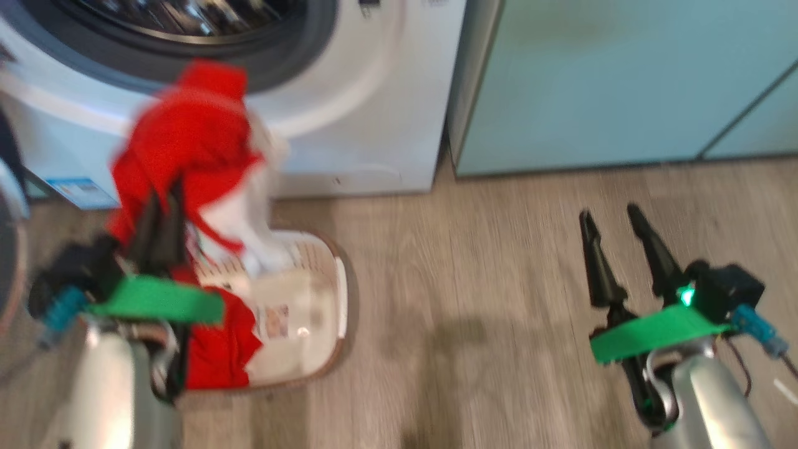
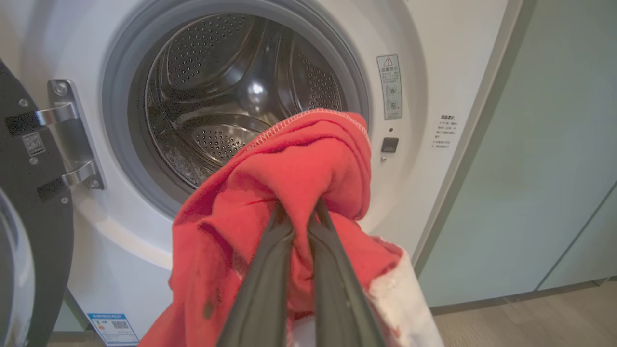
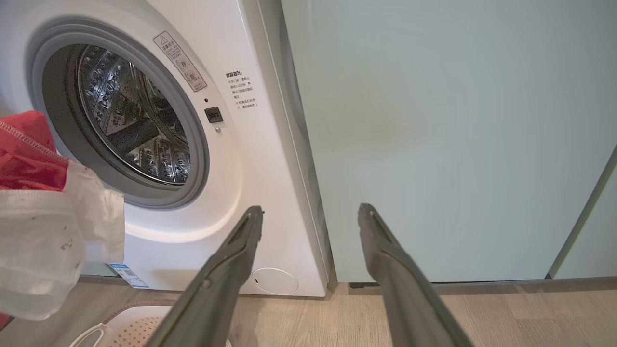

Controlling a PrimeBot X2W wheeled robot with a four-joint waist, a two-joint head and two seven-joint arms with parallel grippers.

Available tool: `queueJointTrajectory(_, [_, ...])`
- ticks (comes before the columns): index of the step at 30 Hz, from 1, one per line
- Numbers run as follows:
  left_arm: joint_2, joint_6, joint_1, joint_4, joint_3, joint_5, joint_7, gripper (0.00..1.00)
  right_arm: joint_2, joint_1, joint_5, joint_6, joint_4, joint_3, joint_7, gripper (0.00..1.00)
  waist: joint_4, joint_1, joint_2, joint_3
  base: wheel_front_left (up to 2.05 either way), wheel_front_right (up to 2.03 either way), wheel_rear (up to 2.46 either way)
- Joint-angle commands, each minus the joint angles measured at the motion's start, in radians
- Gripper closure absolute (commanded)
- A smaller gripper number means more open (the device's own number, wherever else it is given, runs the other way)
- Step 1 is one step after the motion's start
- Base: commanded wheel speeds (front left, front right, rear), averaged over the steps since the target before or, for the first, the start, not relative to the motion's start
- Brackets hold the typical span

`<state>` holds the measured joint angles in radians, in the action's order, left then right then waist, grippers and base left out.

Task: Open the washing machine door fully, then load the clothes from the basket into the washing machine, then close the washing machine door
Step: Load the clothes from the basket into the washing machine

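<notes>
with the washing machine door [image 2: 48,241] standing open at far left, the left gripper [image 2: 299,207] is clamping some of the clothes [image 2: 299,164] before the drum of the washing machine [image 2: 414,183]; more red is lying in the basket [image 1: 340,293], lower left. the right gripper [image 1: 609,212] is hanging apart over pale wood floor [image 1: 499,280] beside teal cabinets [image 1: 623,81]. door closing is waiting.

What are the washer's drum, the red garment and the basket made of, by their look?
The drum looks like polished stainless steel: mirror glints, rows of punched holes. The red garment seems soft matte fabric, probably knit: it folds limply and has a stitched hem. The basket appears to be moulded plastic, cream, with perforated walls.
</notes>
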<state>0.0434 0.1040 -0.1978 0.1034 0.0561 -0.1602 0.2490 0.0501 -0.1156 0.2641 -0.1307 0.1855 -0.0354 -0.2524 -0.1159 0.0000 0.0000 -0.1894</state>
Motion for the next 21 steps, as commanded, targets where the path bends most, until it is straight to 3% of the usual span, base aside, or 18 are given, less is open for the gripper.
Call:
queueJointTrajectory(1, [0.012,0.006,-0.059,-0.039,0.046,0.009,0.013,1.00,0.000,-0.048,0.000,0.000,-0.039,-0.023,-0.009,0.00,-0.035,0.0000,0.0000,-0.092,0.00,0.00,0.00])
queueJointTrajectory(6, [0.061,0.017,-0.219,-0.016,0.110,0.034,0.013,1.00,0.000,-0.091,0.011,0.000,-0.055,-0.021,-0.009,0.00,-0.077,0.0000,0.0000,-0.205,0.00,0.00,0.00])
queueJointTrajectory(12, [0.166,0.023,-0.472,0.069,0.177,0.049,0.013,1.00,0.000,-0.138,0.044,0.000,-0.070,-0.039,-0.009,0.00,-0.139,0.0000,0.0000,-0.333,0.00,0.00,0.00])
queueJointTrajectory(21, [0.328,0.026,-0.850,0.318,0.106,0.077,0.005,1.00,0.000,-0.184,0.094,0.000,-0.100,-0.061,-0.009,0.00,-0.195,0.0000,0.0000,-0.473,0.00,0.00,0.00])
